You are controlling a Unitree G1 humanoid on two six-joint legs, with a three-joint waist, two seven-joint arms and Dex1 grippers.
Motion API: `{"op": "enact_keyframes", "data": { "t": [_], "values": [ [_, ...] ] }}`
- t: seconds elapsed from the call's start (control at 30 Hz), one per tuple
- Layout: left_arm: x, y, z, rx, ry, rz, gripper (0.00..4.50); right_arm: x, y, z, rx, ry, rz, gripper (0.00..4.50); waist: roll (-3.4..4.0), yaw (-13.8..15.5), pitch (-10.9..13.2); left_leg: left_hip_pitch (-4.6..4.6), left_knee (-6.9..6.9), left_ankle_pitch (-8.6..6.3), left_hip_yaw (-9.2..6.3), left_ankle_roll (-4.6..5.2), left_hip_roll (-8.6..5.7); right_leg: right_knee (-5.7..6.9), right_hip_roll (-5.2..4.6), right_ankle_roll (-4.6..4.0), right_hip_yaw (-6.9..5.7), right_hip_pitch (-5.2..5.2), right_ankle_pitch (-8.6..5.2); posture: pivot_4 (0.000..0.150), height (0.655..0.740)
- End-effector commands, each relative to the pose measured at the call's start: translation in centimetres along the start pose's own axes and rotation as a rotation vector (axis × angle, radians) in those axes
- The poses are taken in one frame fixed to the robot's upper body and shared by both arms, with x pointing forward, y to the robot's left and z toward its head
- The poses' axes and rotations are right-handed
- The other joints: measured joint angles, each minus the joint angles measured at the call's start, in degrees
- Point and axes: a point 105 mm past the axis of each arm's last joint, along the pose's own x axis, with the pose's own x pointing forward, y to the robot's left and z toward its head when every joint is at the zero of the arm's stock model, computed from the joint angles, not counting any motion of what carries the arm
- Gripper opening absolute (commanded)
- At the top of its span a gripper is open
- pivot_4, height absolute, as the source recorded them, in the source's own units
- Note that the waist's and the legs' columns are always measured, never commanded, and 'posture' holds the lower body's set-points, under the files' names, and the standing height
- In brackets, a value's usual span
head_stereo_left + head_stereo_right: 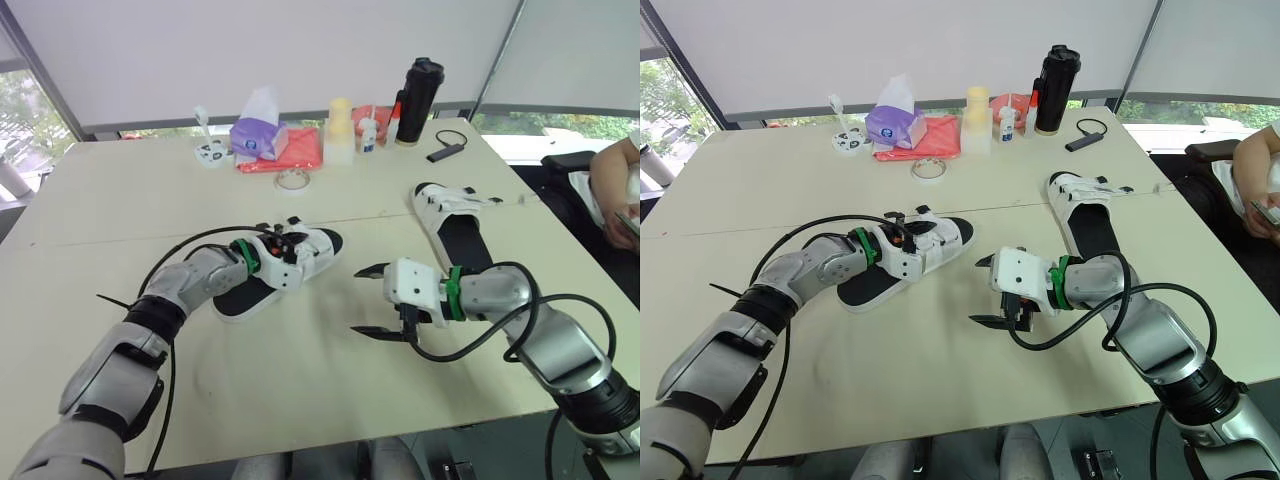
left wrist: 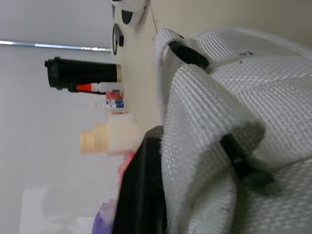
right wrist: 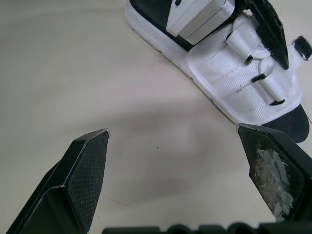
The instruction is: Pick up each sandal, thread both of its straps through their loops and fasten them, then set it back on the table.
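A white sandal [image 1: 300,262] with a black footbed lies left of the table's middle. My left gripper [image 1: 284,243] is on its straps; in the left wrist view one black finger [image 2: 141,190] presses against the white woven strap [image 2: 214,122], which is folded between the fingers. A second white sandal [image 1: 452,222] lies flat farther back on the right, its straps loose. My right gripper [image 1: 362,300] hovers open just above the table between the two sandals and holds nothing; in the right wrist view its fingertips [image 3: 90,161] point toward the first sandal [image 3: 243,83].
Along the far edge stand a purple tissue pack [image 1: 258,135], a red cloth [image 1: 295,152], a pale cup stack [image 1: 339,130], a black bottle [image 1: 418,100] and a tape roll [image 1: 293,180]. A person's arm [image 1: 612,185] shows beyond the right edge.
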Motion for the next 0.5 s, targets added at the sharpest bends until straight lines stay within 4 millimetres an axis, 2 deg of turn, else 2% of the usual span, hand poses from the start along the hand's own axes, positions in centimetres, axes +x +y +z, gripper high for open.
{"op": "enact_keyframes", "data": {
  "t": [0.03, 0.1, 0.3, 0.5],
  "values": [
    [0.3, 1.5, 0.0, -0.055, -0.002, 0.053, 0.07, 0.0, 0.2, 0.9, -0.03, -0.024, -0.011, 4.5, 0.0, 0.0, 0.0, 0.0, 0.0, 0.0, 0.0, 0.0, 0.0, 0.0, 0.0, 0.0, 0.0, 0.0, 0.0, 0.15, 0.74],
    [0.3, 1.7, -0.5, -0.096, 0.026, 0.068, 0.07, 0.0, 0.3, 0.9, -0.028, -0.025, -0.013, 4.5, 0.0, 0.0, 0.0, 0.0, 0.01, 0.0, 0.0, 0.0, -0.01, -0.01, -0.01, 0.0, 0.0, 0.02, 0.0, 0.15, 0.74],
    [-0.7, 0.3, -0.4, -0.117, 0.015, 0.018, 0.07, 0.0, 0.3, 0.9, -0.026, -0.026, -0.017, 4.5, 0.0, -0.2, 0.0, 0.01, 0.01, 0.0, 0.0, 0.0, 0.0, 0.0, -0.01, 0.0, 0.0, 0.01, 0.0, 0.15, 0.74],
    [-1.2, 2.4, -3.5, -0.166, 0.201, 0.158, 0.07, 0.1, 0.5, 0.9, -0.025, -0.026, -0.017, 4.5, 0.0, -0.1, 0.0, 0.01, 0.02, 0.0, 0.0, 0.0, 0.0, 0.02, 0.0, 0.0, 0.0, 0.01, 0.0, 0.15, 0.74]
  ]
}}
